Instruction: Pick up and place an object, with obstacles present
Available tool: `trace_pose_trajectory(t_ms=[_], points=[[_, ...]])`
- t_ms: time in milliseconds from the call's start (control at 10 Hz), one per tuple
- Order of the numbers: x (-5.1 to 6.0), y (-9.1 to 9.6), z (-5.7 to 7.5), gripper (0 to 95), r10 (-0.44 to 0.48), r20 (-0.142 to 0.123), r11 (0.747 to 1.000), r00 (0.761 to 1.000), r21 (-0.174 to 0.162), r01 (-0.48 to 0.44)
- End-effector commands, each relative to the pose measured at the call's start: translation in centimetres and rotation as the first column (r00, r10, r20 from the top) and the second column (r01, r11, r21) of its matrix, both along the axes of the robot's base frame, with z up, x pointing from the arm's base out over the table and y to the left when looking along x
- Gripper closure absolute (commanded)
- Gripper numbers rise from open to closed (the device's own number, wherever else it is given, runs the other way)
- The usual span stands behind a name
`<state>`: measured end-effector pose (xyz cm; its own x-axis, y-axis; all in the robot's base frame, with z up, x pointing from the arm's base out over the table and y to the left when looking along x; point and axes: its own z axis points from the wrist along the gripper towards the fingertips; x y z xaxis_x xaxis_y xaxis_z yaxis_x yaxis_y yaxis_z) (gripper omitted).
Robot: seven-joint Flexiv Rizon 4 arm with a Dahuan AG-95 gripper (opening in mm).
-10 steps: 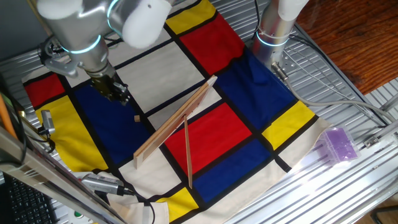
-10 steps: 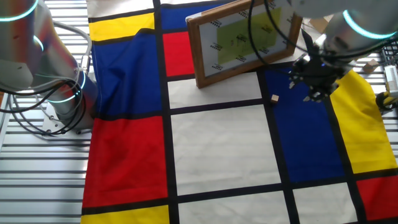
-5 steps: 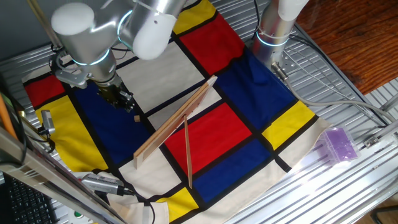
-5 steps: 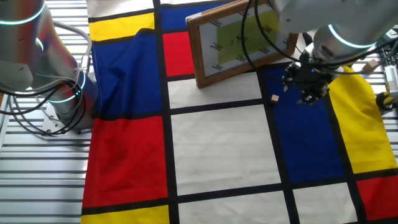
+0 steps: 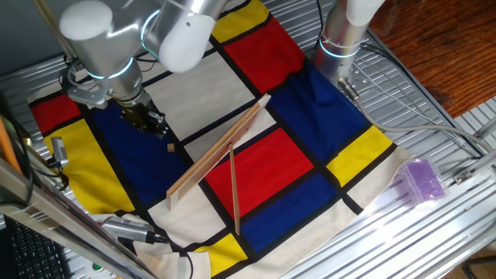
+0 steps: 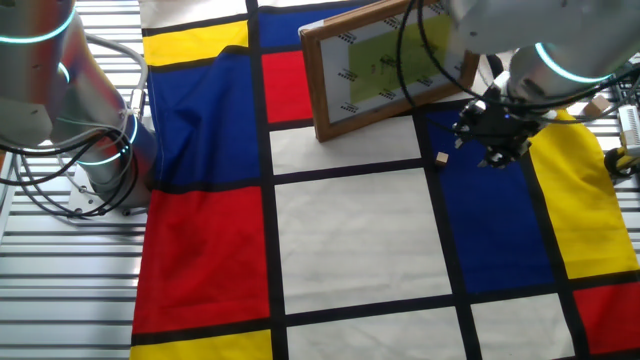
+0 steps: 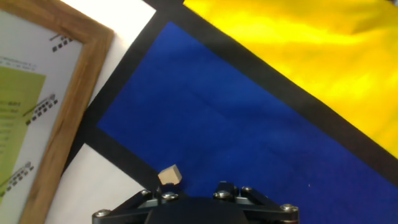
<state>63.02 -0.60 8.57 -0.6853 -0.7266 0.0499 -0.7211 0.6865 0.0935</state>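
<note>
The tiny tan wooden cube [image 5: 170, 147] lies on a blue patch of the checked cloth, also seen in the other fixed view [image 6: 441, 158] and in the hand view [image 7: 168, 176]. My gripper [image 5: 153, 124] hovers low just beside it [image 6: 493, 152], jaws apart and empty. In the hand view the cube sits just beyond the left finger of the gripper [image 7: 196, 188]. The wooden picture frame stands on edge close behind the cube; its framed face shows in the other fixed view [image 6: 385, 65] and the hand view [image 7: 78, 99]. The narrow strip [image 5: 234, 190] stands beyond it.
A purple translucent box [image 5: 421, 180] sits on the metal rails at the right. A second arm's base [image 5: 341, 39] stands at the cloth's far edge [image 6: 105, 150]. Cables and a tool [image 5: 128, 229] lie at the cloth's near-left corner.
My gripper has moved a little toward the cube and lower over the blue patch, then held almost still. The cube, frame and strip have not moved.
</note>
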Motion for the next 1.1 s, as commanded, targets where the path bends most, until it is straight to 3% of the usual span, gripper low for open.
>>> trace_pose_trajectory(t_ms=[100, 500, 800, 1100], points=[[-0.2, -0.1, 0.0, 57.0, 0.043, 0.003, 0.999, 0.999, -0.031, -0.043], [-0.4, 0.2, -0.5, 57.0, 0.055, 0.012, 0.998, 0.998, -0.026, -0.055], [-1.3, 1.7, -2.7, 57.0, 0.051, 0.014, 0.998, 0.999, -0.032, -0.051], [-1.6, 1.7, -5.0, 57.0, 0.067, 0.024, 0.997, 0.997, -0.030, -0.067]])
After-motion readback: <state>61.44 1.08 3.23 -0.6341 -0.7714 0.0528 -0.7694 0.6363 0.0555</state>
